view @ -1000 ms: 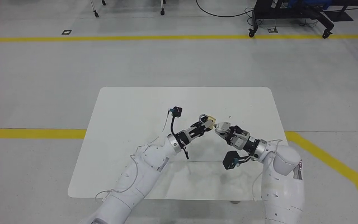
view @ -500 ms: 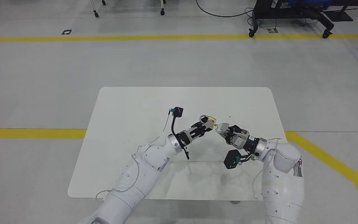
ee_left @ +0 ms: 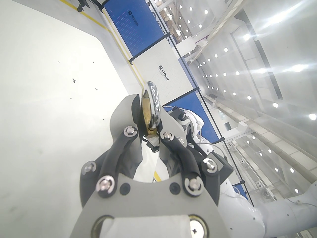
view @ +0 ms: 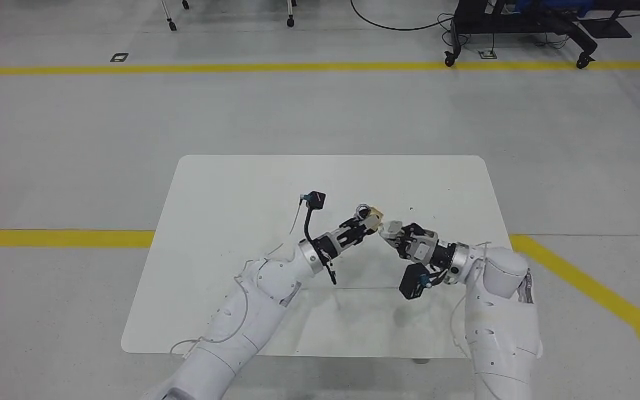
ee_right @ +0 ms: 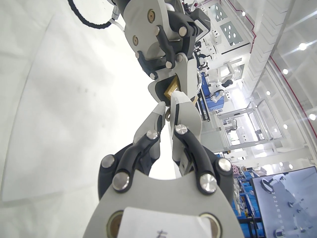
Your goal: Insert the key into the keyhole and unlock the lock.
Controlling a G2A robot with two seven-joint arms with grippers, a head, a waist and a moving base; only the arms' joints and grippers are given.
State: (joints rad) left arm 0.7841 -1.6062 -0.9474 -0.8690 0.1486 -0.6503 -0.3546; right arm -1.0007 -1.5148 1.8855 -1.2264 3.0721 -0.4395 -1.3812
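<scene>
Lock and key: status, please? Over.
Left hand shut on lock, above table. Right hand shut on key, at lock's base; insertion unclear. Nothing blocking.

The padlock (ee_left: pixel 146 117) has a smooth brass body with a dull gold sheen, and its shackle (ee_left: pixel 154 97) is mirror-bright chromed metal. The left gripper (ee_left: pixel 149 112) and right gripper (ee_right: pixel 169 104) have matt grey fingers (ee_left: pixel 118 120) that look like plastic, matt black links (ee_left: pixel 118 149) and shiny metal screws (ee_left: pixel 130 131). The key (ee_right: pixel 168 115) is silvery metal. The table (view: pixel 230 200) is white, smooth and matt.
</scene>
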